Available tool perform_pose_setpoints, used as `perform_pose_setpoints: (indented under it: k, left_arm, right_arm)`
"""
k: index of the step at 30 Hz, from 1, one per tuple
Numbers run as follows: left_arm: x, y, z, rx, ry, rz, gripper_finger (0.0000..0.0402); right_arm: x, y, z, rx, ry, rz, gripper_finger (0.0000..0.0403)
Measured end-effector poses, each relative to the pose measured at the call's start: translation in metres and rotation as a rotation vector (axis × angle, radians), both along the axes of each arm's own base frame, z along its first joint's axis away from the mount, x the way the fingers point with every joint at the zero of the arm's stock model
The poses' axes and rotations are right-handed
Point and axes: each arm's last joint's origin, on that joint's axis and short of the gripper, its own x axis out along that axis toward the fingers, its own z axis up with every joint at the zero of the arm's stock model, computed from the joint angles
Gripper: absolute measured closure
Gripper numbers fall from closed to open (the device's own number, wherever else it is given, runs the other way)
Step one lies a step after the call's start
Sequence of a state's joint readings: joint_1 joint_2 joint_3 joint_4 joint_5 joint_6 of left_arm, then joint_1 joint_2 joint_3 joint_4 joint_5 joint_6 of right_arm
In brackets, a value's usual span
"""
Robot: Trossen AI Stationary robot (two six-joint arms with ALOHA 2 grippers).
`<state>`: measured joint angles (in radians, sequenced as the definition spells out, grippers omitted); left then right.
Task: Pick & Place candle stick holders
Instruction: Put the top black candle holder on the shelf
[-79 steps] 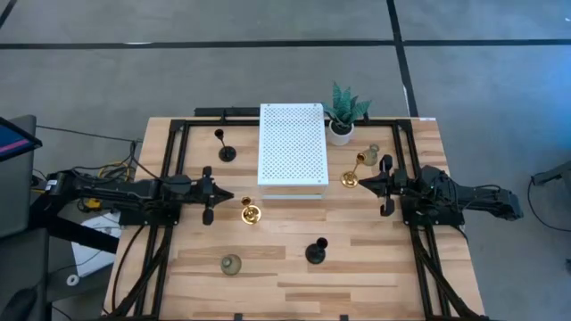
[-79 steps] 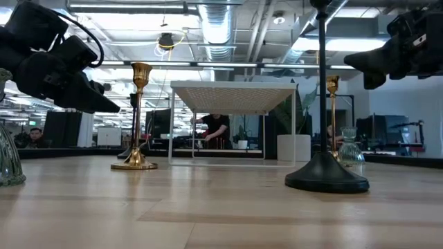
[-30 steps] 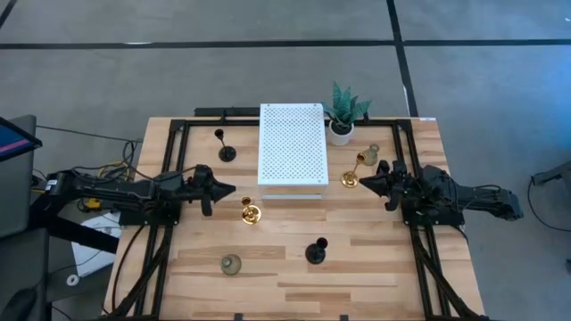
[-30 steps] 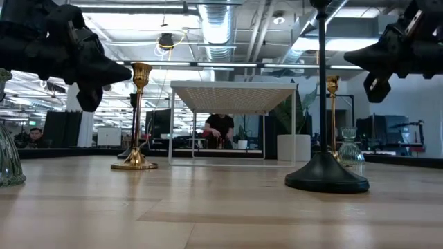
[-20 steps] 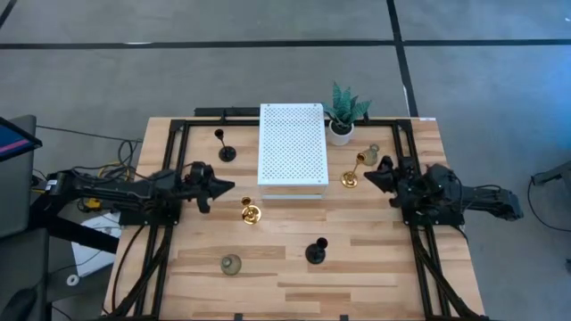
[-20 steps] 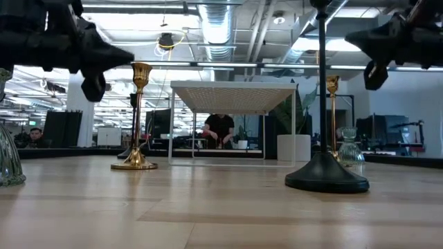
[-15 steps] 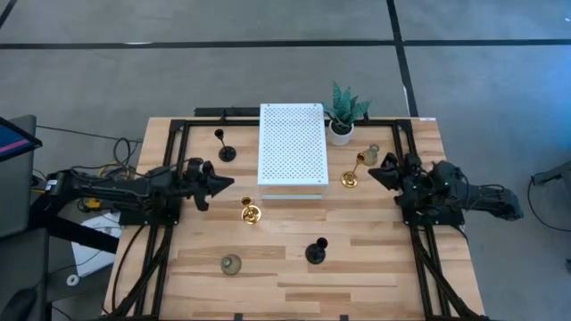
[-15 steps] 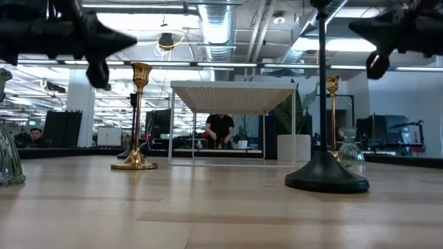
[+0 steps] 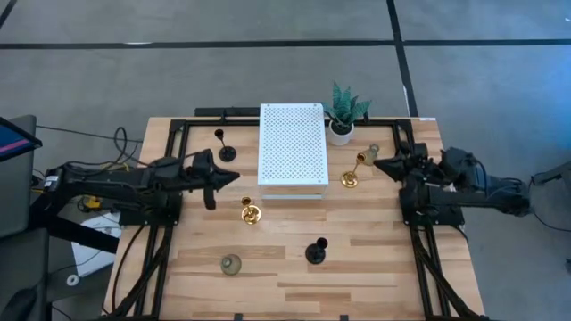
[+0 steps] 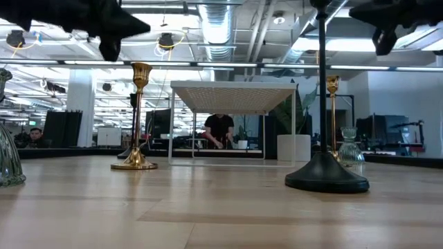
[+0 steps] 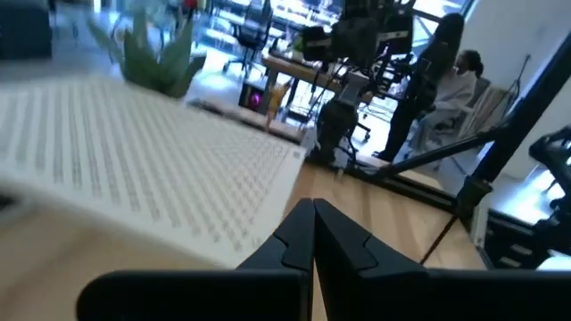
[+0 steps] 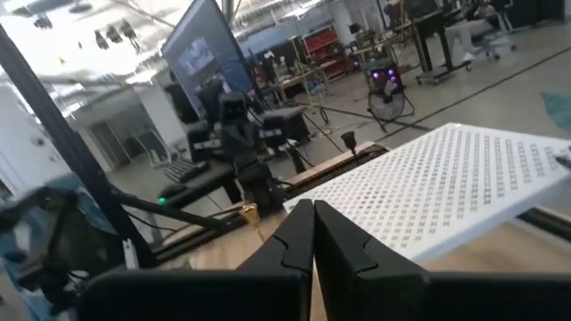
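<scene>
Six candle stick holders stand on their bases on the wooden table. The black ones are at the far left [image 9: 224,148] and near the middle [image 9: 315,252]. The gold ones stand in front of the rack [image 9: 251,213] and to its right [image 9: 351,176]. The pale-green glass ones are at the near left [image 9: 231,264] and far right [image 9: 372,153]. My left gripper [image 9: 234,177] is shut and empty, high above the table left of the rack; its wrist view [image 11: 312,234] shows the fingers together. My right gripper [image 9: 376,161] is shut and empty, high up beside the right gold holder; its fingers also show together [image 12: 312,234].
A white perforated rack [image 9: 292,150] stands on legs at the table's far middle. A potted green plant [image 9: 343,113] stands right of the rack. Black frame rails [image 9: 169,178] run along both table sides. In the low view a person [image 10: 220,131] is in the room behind.
Both grippers have risen well above the table and shifted a little toward the far edge, my right one ending beside the right gold and glass holders. The holders have stayed in place.
</scene>
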<state>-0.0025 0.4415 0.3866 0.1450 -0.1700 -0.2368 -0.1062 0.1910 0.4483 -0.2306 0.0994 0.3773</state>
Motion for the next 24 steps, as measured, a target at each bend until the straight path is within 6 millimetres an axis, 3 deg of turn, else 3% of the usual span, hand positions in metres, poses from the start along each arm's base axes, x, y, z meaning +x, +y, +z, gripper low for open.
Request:
perform_pose_setpoints:
  k: [5, 12, 24]
  left_arm:
    - [-0.019, 0.004, 0.005, 0.042, 0.063, 0.129, 0.0398]
    - [-0.043, 0.009, -0.002, 0.029, 0.125, 0.346, 0.0398]
    - [-0.035, 0.017, -0.027, 0.078, 0.41, 0.675, 0.0395]
  right_arm:
    - [0.007, -0.001, 0.01, -0.033, 0.033, -0.011, 0.0403]
    - [0.014, -0.002, 0.016, -0.031, 0.058, -0.034, 0.0403]
    - [0.021, -0.004, 0.04, -0.038, 0.049, -0.059, 0.0403]
